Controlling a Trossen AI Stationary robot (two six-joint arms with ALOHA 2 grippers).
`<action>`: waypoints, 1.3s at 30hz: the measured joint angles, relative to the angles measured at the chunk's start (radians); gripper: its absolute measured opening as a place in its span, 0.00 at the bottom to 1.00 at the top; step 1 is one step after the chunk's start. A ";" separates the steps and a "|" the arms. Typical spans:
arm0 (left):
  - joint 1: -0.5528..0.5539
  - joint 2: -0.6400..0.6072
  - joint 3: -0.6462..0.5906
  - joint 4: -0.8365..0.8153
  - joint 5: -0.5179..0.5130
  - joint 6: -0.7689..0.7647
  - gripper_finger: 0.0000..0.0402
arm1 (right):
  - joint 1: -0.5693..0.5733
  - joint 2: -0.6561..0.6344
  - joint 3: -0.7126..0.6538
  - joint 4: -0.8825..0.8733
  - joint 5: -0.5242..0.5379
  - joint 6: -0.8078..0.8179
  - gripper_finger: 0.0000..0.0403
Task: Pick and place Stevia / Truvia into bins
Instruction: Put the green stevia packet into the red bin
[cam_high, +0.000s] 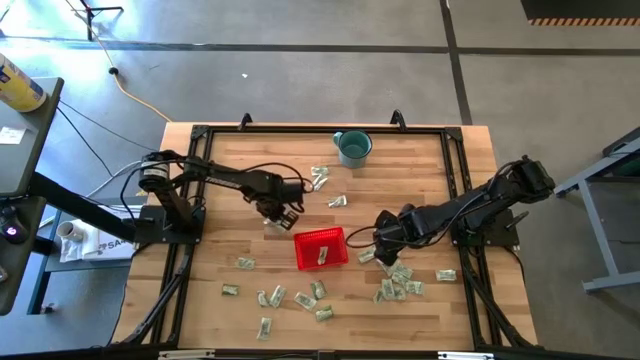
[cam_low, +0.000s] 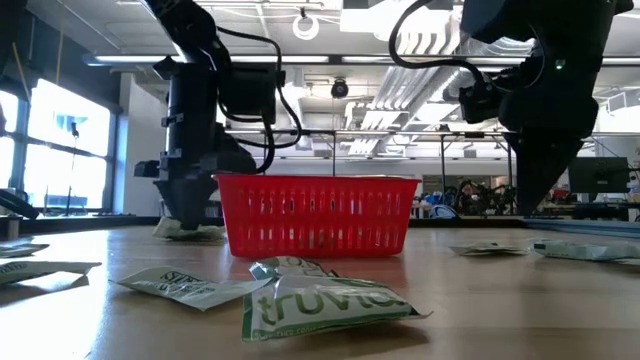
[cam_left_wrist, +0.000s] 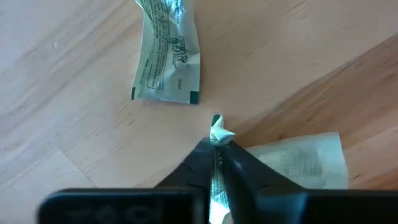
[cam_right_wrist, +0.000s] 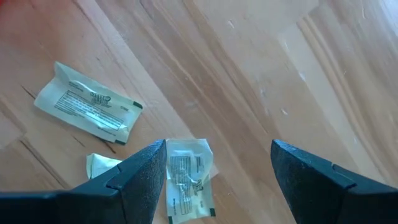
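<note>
Pinching packet, lower half hidden

"truvia" on foreground packet

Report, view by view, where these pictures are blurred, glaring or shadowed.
Low view: nearest Truvia packet soft, red basket sharper, windows behind glaring. Left wrist view: the left end effector, shut on a packet, blurred at the picture's edge. High view: evenly lit, mug sharp.

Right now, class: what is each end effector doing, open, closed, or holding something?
Left end effector: closed on a sweetener packet.
Right end effector: open, holding nothing, above a loose packet.
</note>
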 joint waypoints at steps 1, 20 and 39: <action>0.000 0.000 0.000 0.000 0.010 0.000 0.11 | -0.004 0.000 0.000 0.000 0.000 -0.009 0.69; -0.228 -0.020 0.336 -0.014 -0.032 0.020 0.07 | -0.009 0.000 -0.002 -0.034 -0.001 -0.029 0.69; -0.362 0.084 0.319 0.238 -0.035 0.048 0.43 | 0.318 0.000 0.007 -0.080 -0.070 0.430 0.69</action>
